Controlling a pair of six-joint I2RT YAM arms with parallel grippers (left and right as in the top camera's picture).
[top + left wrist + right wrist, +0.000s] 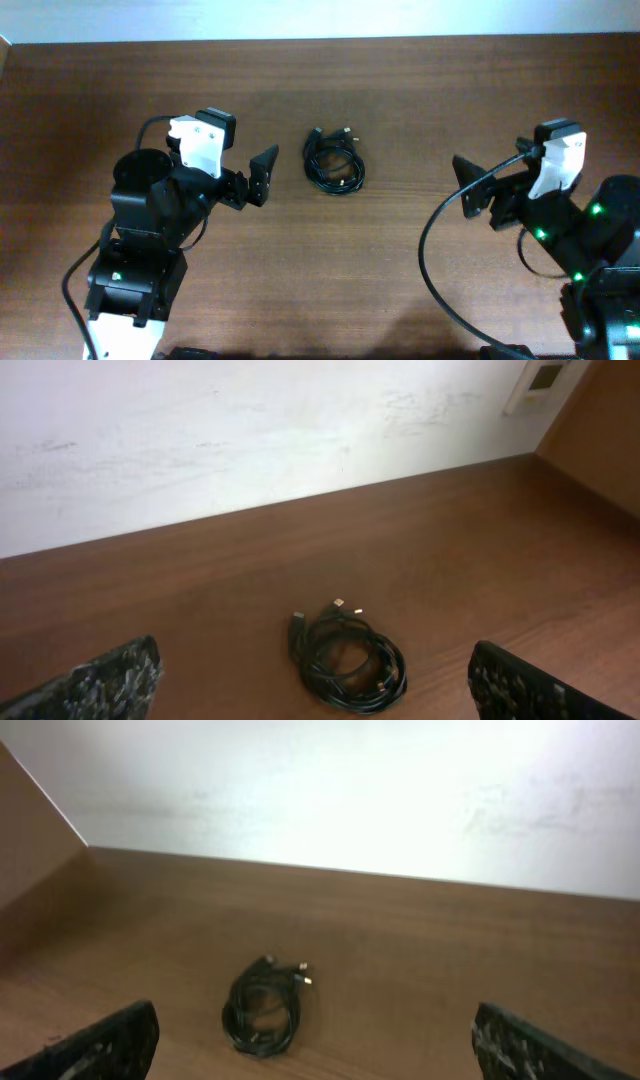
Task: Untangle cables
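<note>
The cables [335,165] lie as one small black coiled bundle on the brown table, with small metal-tipped plug ends sticking out at its far side. The bundle also shows in the left wrist view [347,659] and in the right wrist view [264,1009]. My left gripper [264,173] is open and empty, just left of the bundle and apart from it. My right gripper [470,180] is open and empty, farther to the right of the bundle. In both wrist views the fingers sit wide apart at the bottom corners.
The wooden table [400,90] reaches back to a white wall [250,430]. A thick black arm cable [432,250] loops by the right arm. A raised wooden side edge [30,830] shows at the left of the right wrist view.
</note>
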